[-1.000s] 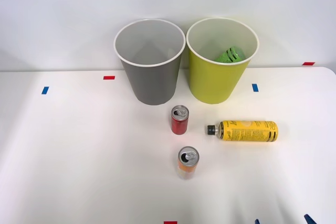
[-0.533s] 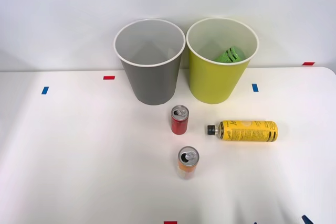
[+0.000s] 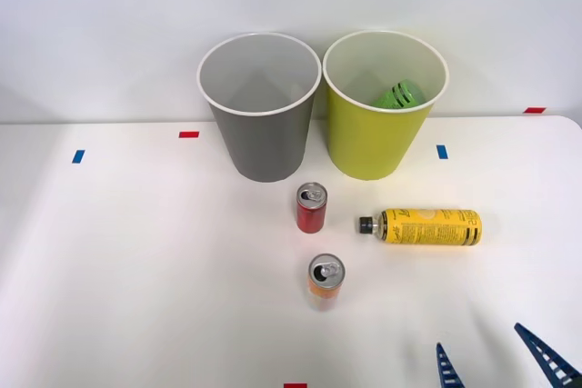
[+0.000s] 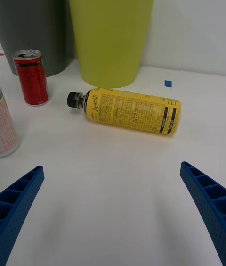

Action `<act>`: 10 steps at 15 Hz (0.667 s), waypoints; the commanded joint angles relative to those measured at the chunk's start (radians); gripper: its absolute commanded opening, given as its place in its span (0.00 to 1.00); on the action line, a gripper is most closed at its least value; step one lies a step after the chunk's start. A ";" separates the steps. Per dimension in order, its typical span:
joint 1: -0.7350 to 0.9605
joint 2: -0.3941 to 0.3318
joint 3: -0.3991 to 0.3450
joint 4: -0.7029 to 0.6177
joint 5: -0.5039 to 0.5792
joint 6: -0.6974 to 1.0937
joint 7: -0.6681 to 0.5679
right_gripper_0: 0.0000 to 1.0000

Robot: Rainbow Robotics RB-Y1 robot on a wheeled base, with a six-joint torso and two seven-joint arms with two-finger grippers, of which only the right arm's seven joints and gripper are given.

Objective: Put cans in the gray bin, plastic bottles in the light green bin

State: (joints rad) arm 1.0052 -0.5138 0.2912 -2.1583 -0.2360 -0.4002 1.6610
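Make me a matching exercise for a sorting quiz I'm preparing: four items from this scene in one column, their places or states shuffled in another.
Items:
1. red can
2. yellow-labelled bottle
3. green bottle
4. right tool

States:
A. inside the light green bin
B. lying on its side on the table
C. open, above the table's near edge
D. standing upright in front of the gray bin

Pairs: 1-D, 2-B, 3-A, 4-C

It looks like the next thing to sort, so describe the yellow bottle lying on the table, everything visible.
The yellow bottle looks like plastic, with a black screw cap, a yellow label printed in black text and black bands near its base. It lies on its side on the white table, cap pointing toward the red can, in front of the light green bin but apart from it. Nothing touches it except the table.
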 commanded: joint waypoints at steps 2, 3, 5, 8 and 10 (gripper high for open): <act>-0.079 -0.092 -0.055 -0.193 -0.200 0.304 -0.009 1.00; -0.106 -0.120 -0.069 -0.201 -0.244 0.336 -0.012 1.00; -0.160 -0.172 -0.102 -0.206 -0.332 0.400 -0.021 1.00; -0.226 -0.192 -0.190 -0.288 -0.414 0.641 -0.033 1.00; -0.272 -0.187 -0.225 -0.328 -0.428 0.779 -0.049 1.00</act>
State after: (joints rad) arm 0.7772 -0.7017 0.1057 -2.4428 -0.6393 0.2806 1.6270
